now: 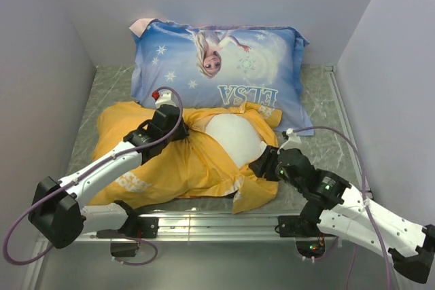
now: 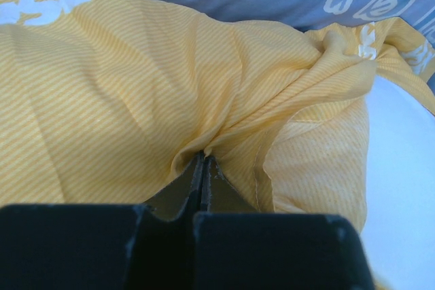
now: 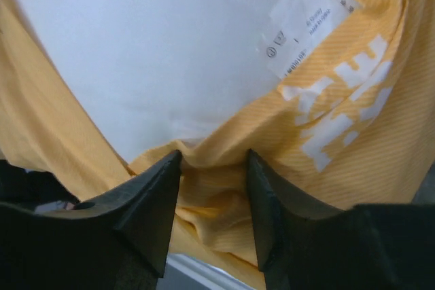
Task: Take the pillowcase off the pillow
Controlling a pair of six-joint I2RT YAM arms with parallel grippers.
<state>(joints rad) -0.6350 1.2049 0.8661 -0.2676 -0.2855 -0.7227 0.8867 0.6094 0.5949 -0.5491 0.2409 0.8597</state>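
Your left tool (image 2: 204,162) is clenched on a fold of the pillowcase (image 1: 163,164), with the yellow cloth pinched tight between its two fingers near the case's open edge. Your right tool (image 3: 214,157) stands released: its fingers are apart, and a loose bunch of the same yellow cloth lies in the gap, just below the bare white pillow (image 1: 234,137). The pillow lies in the middle of the bench (image 1: 326,147). Its right part is uncovered and bulges out of the case's mouth, while the rest sits inside the crumpled case, which spreads to your left. A small white tag (image 3: 306,22) shows where the pillow meets the cloth, beside white lettering. Behind both, touching the case's far edge, lies a blue Elsa-printed pillow (image 1: 217,66).
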